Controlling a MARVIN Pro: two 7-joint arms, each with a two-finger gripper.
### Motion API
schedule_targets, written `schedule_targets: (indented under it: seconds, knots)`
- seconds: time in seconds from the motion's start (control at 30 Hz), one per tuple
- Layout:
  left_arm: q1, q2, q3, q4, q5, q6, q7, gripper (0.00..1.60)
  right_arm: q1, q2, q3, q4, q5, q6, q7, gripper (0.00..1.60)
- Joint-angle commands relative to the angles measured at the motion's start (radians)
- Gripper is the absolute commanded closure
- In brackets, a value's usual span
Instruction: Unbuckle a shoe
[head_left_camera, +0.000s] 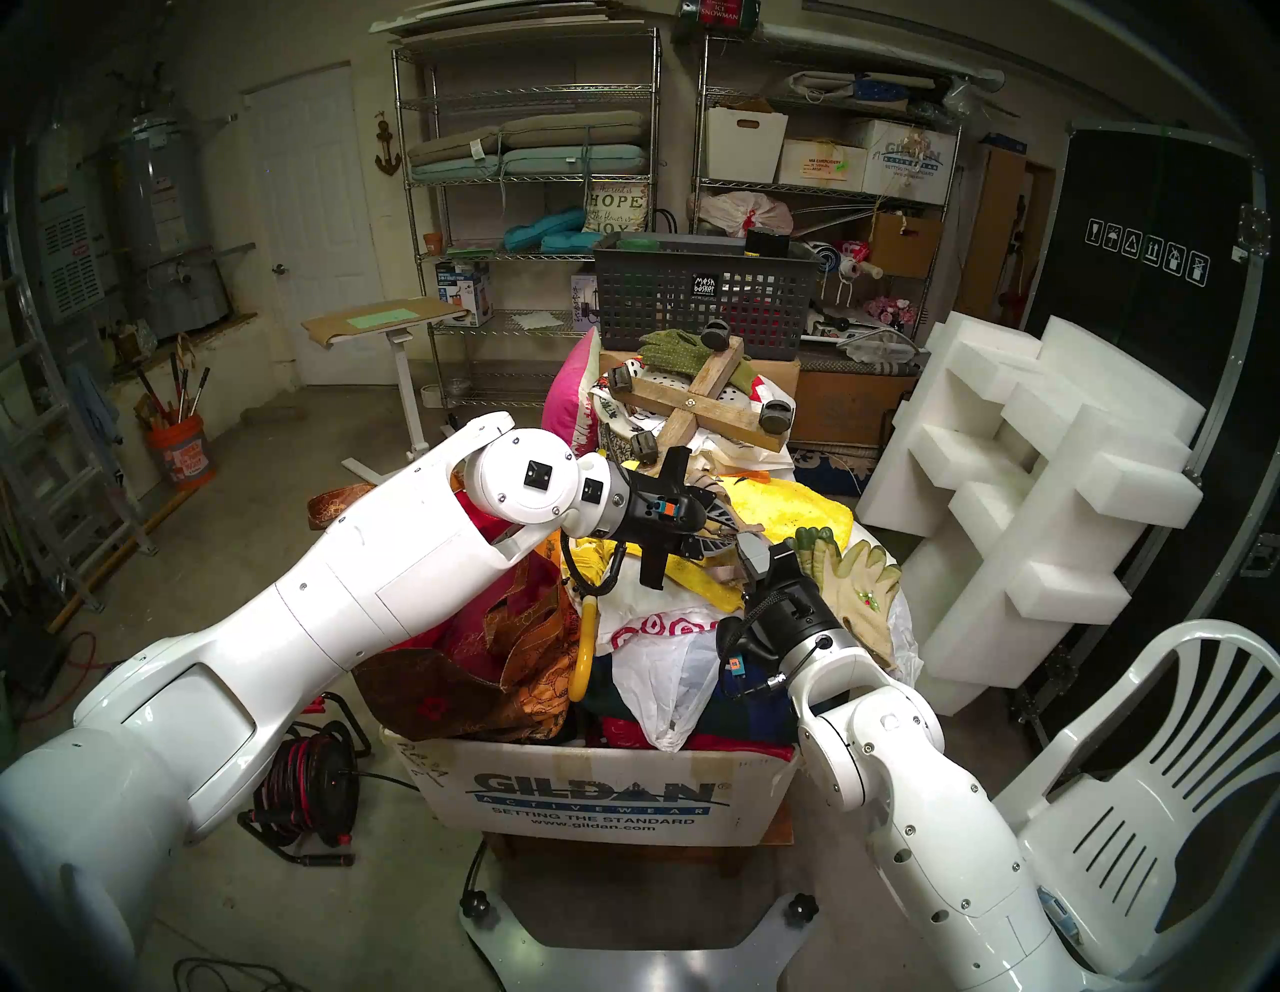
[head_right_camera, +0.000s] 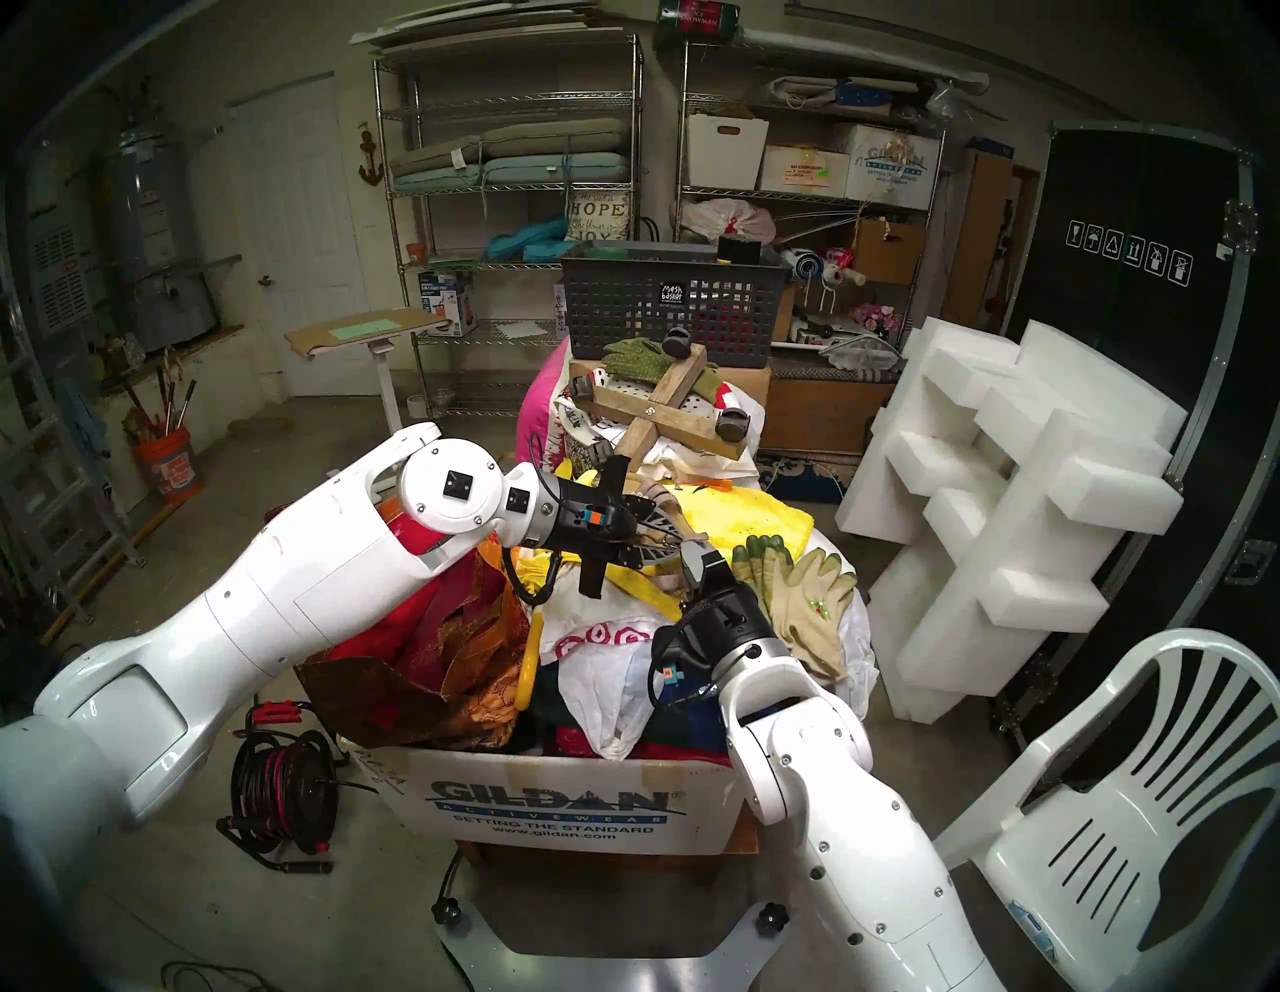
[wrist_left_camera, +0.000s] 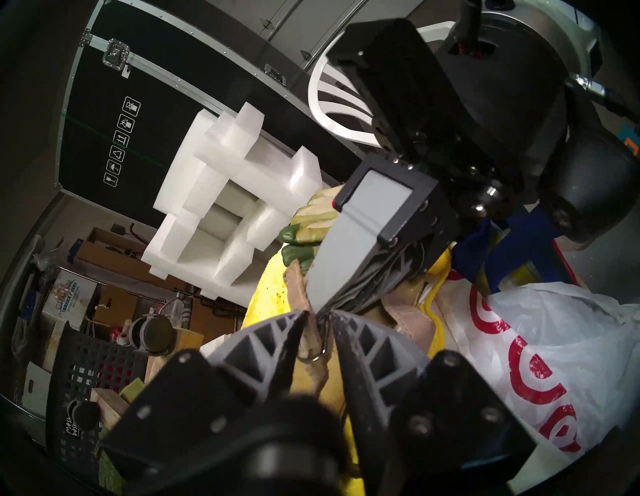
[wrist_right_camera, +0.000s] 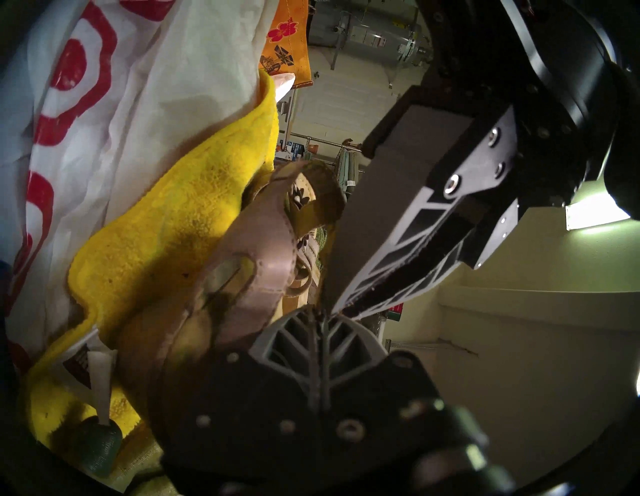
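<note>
— What worries me first is that overstuffed white cardboard box (head_left_camera: 596, 796) with the blue lettering. Everything is heaped loose above its rim, and nothing under the shoe is firm.

— So a hard tug shifts the whole pile?

— I'd guess so. The fuzzy yellow towel (wrist_right_camera: 166, 235) and the slippery white plastic bag (wrist_left_camera: 519, 329) with red rings could slide, and the tan-beige strappy leather sandal (wrist_right_camera: 256, 242) rides on that towel at the top of the heap, right between the two arms. Pull sideways and the sandal follows instead of the strap feeding out.

— Who's holding what?

— The left gripper (wrist_left_camera: 319, 317) stands narrow, its grey ribbed fingers pinching the thin tan ankle strap (wrist_left_camera: 311, 337) just above the buckle. The right gripper (wrist_right_camera: 323, 311) is fully closed, with its tips touching the left one's. It may have the strap's tail, but I can't tell whether anything is between its fingers.

— They're awfully close.

— That's the next risk. Finger against finger, either one moving could knock the other off its hold. And the strap is thin, so it could slip out of the pinch or twist.

— And the buckle itself?

— The small silver metal buckle ring (wrist_left_camera: 313, 358) hangs just below the left fingertips. I can't make out the prong. If the strap isn't pushed back first, the prong probably stays in its hole and pulling only tightens it.
</note>
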Motion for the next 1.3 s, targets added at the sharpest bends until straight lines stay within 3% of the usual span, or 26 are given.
schedule_targets:
  seconds: [0.0, 1.27]
  knots:
    - [-0.015, -0.008, -0.007, -0.002, -0.001, -0.002, 0.0, 0.9, 0.016, -0.017, -0.012, -0.021, 0.003, 0.0, -0.013, 1.6]
    - [-0.03, -0.06, 0.0, 0.043, -0.022, -0.036, -0.003, 0.88, 0.049, -0.045, -0.058, -0.002, 0.003, -0.017, -0.012, 1.6]
